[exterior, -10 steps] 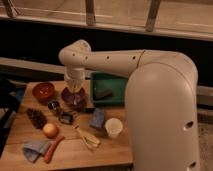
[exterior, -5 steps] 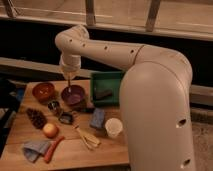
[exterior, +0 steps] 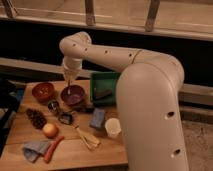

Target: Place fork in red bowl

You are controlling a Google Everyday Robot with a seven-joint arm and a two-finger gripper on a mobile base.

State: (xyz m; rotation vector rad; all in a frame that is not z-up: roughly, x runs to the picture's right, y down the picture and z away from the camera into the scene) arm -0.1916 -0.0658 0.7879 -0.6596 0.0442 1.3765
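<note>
My gripper (exterior: 68, 84) hangs from the white arm, pointing down over the left rim of the purple bowl (exterior: 75, 95). It is shut on a slim pale sliver, the fork (exterior: 67, 91), which dangles just below the fingertips. The red bowl (exterior: 43, 91) stands on the wooden table to the left of the gripper, about a bowl's width away and lower down. Its inside shows nothing in it.
A green tray (exterior: 103, 80) sits right of the purple bowl. In front lie a metal cup (exterior: 53, 106), a pinecone (exterior: 36, 118), an apple (exterior: 50, 130), a carrot (exterior: 53, 148), a grey cloth (exterior: 33, 149), a wooden utensil (exterior: 88, 139), a blue sponge (exterior: 97, 119) and a white cup (exterior: 113, 128).
The arm has lifted the gripper up from the purple bowl and swung it a little to the left, towards the red bowl.
</note>
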